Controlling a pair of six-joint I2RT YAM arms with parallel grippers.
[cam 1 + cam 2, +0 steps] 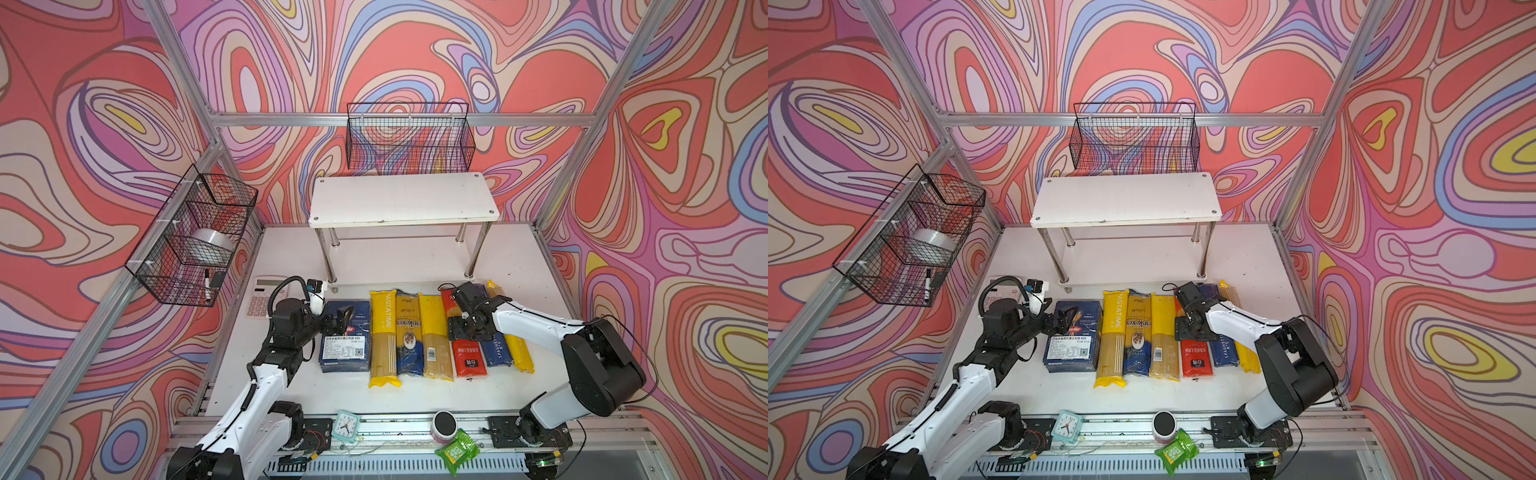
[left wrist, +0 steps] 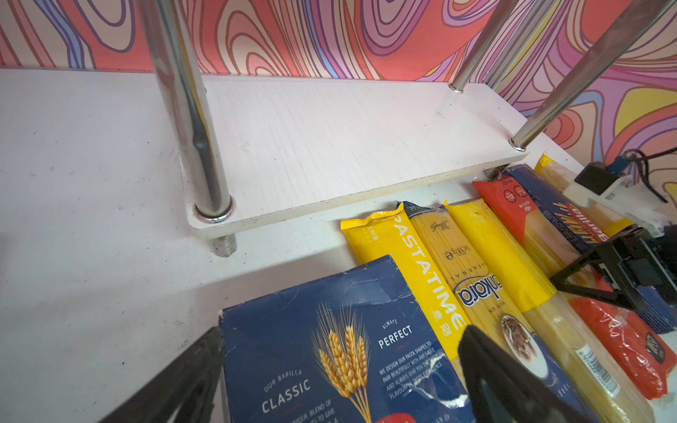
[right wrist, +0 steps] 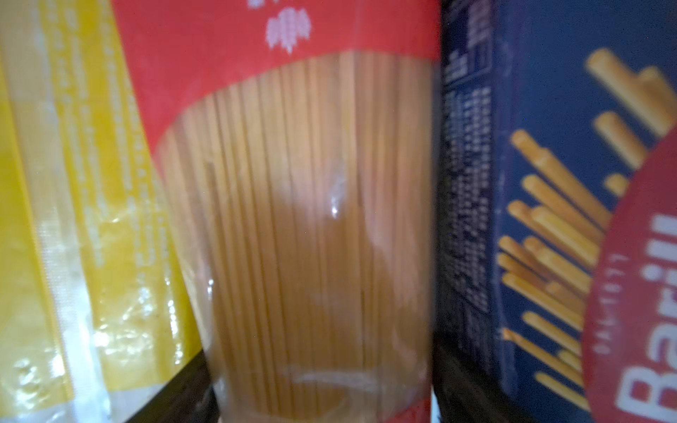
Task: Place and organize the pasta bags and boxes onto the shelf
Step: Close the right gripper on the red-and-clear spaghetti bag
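The pasta packs lie side by side on the table in front of the shelf (image 1: 403, 199), whose boards are bare. From the left they are a navy Barilla carton (image 1: 345, 345), a yellow PASTA TIME bag (image 1: 384, 336), a dark blue-gold bag (image 1: 407, 336), a yellow-and-clear bag (image 1: 434, 336), a red-and-clear bag (image 1: 467, 359), a narrow blue spaghetti box (image 1: 498, 353) and another yellow bag (image 1: 521, 353). My left gripper (image 2: 337, 377) is open over the carton (image 2: 322, 366), one finger at each long side. My right gripper (image 3: 322, 395) is open low over the red-and-clear bag (image 3: 300, 219), which fills the gap between its fingers.
A white calculator (image 1: 262, 299) lies behind the left arm. Black wire baskets hang on the left wall (image 1: 195, 237) and above the shelf (image 1: 409, 137). On the front rail sit a small clock (image 1: 345, 424), a jar (image 1: 444, 426) and a green packet (image 1: 457, 451).
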